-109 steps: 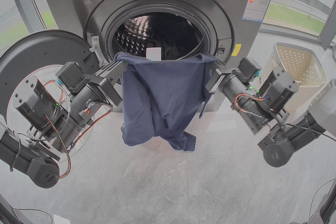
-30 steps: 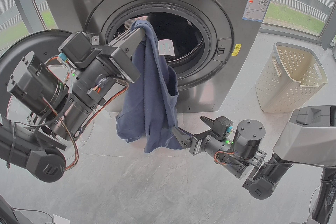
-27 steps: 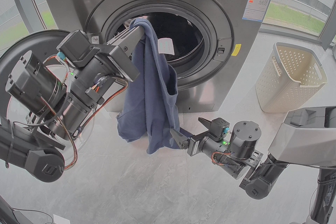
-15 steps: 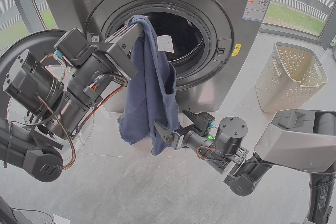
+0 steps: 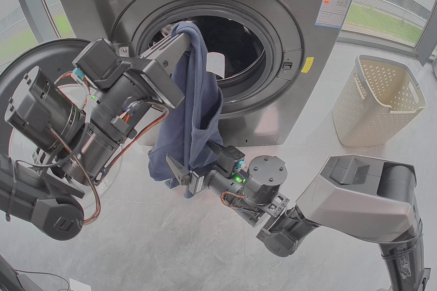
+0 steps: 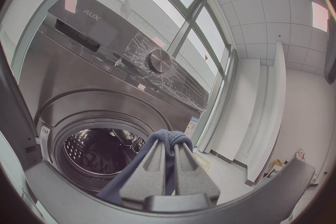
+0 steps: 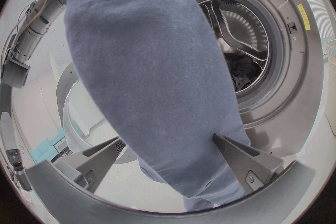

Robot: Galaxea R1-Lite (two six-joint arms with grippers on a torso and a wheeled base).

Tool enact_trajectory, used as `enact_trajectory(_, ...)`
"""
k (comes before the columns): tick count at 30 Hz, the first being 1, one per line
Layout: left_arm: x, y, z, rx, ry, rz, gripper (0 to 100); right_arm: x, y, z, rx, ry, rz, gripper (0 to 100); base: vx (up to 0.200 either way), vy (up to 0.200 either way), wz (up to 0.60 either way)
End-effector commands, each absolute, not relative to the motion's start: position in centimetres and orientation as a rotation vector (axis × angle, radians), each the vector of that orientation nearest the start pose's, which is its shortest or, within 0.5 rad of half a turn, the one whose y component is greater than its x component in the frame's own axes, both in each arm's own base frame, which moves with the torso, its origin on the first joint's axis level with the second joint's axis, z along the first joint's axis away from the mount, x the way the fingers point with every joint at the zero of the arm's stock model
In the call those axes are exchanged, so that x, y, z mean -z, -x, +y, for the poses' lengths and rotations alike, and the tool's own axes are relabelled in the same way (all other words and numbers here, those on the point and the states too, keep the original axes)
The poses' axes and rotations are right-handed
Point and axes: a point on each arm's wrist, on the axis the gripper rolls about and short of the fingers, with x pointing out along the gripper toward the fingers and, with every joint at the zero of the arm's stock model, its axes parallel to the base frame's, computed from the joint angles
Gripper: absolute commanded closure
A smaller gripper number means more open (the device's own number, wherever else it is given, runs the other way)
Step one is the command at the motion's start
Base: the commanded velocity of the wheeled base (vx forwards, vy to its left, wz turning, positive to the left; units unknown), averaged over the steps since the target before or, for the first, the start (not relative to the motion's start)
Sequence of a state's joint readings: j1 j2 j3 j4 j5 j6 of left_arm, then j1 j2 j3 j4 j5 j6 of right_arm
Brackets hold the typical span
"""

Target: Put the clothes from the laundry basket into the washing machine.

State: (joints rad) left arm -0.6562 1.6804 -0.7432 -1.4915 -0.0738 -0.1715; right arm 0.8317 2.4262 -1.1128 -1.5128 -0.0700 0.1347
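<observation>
A navy blue garment (image 5: pixel 195 101) with a white tag hangs in front of the washing machine's open drum (image 5: pixel 236 46). My left gripper (image 5: pixel 184 36) is shut on its top fold at the upper left of the opening, as the left wrist view also has it (image 6: pixel 169 142). My right gripper (image 5: pixel 191 154) is low, near the garment's lower end, and open. In the right wrist view the cloth (image 7: pixel 157 70) hangs between the two spread fingers (image 7: pixel 245 161) of the right gripper (image 7: pixel 166 137). Dark clothes lie inside the drum (image 7: pixel 241 70).
The washer's round door (image 5: pixel 45 69) stands open to the left. A cream laundry basket (image 5: pixel 378 101) stands on the floor to the right of the machine; I see no clothes in it. Grey tiled floor (image 5: pixel 159 237) lies in front.
The right gripper has let go of the garment's corner, dropped low and swept left until its open fingers straddle the hanging cloth. The left gripper still holds the top by the opening.
</observation>
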Motion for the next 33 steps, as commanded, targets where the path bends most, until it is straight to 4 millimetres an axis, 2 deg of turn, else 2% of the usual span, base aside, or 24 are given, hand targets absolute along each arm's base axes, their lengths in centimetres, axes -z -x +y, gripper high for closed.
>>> enact_trajectory(1,-25.0,-22.3,-18.0,0.772,0.322,-0.461,100,-5.0,-31.1,34.1,-0.766,-0.205,-0.131,0,0.000,0.000,0.00)
enact_trajectory(4,-24.9,-22.3,-18.0,0.774,0.321,-0.457,100,-5.3,-31.9,34.4,-0.754,-0.220,-0.163,0,0.000,0.000,0.00)
enact_trajectory(8,-24.6,-22.4,-18.0,0.772,0.317,-0.444,100,-5.6,-32.0,34.5,-0.752,-0.227,-0.172,0,0.000,0.000,0.00)
enact_trajectory(16,-22.5,-22.9,-18.4,0.770,0.288,-0.373,100,-6.5,-32.4,34.6,-0.727,-0.267,-0.210,0,0.000,0.000,0.00)
enact_trajectory(21,-23.3,-22.7,-18.4,0.775,0.302,-0.404,100,-5.7,-32.6,34.7,-0.719,-0.259,-0.186,0,0.000,0.000,0.00)
enact_trajectory(28,-25.7,-22.3,-17.8,0.768,0.328,-0.489,100,-3.5,-34.3,34.1,-0.672,-0.249,-0.170,0,0.000,0.000,0.00)
enact_trajectory(33,-26.0,-22.1,-17.7,0.770,0.331,-0.493,100,-4.1,-35.7,33.5,-0.615,-0.274,-0.198,0,0.000,0.000,0.00)
